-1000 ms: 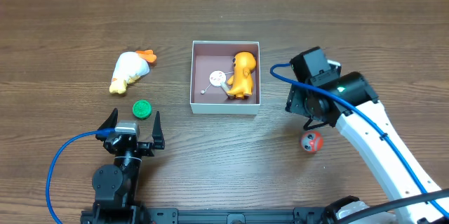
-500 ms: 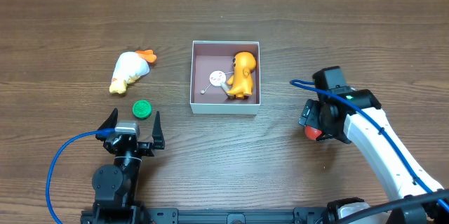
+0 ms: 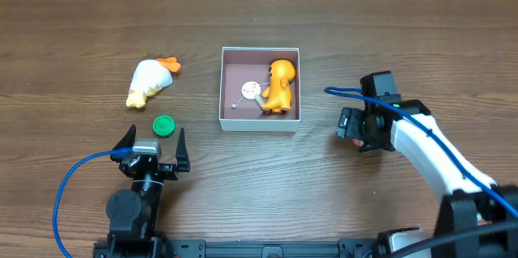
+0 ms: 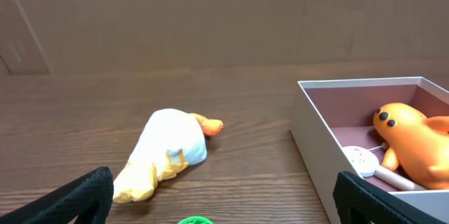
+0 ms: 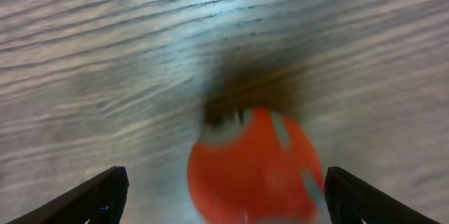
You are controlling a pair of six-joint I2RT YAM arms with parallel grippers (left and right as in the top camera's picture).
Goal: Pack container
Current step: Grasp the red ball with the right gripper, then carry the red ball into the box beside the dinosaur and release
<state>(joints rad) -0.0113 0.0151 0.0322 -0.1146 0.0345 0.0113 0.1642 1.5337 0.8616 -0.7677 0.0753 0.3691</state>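
Brown wooden table, plain cardboard-coloured backdrop behind it. Items as I count them from the floor:

1. The container, a shallow white-walled box with a pinkish floor, stands at the middle of the table, upright and open at the top.
2. Orange figure, lying inside the container along its right wall. Counted as packed.
3. Small white disc on a stick, also inside, just beside the figure.
4. Plush duck, white and yellow, on its side on the bare wood, well apart from the container on its left. Not packed.
5. Green cap, flat on the table below the duck. Not packed.
6. Red ball, on the table to the right of the container. Not packed.
7. Left gripper, parked raised near the front edge, jaws spread wide, holding nothing.
8. Right gripper, low over the red ball, jaws apart on either side of it with wood showing between fingers and ball; no grip yet.

Tally: two toys in, three out. My judgement is that the work is short of half done, with the ball next in line.
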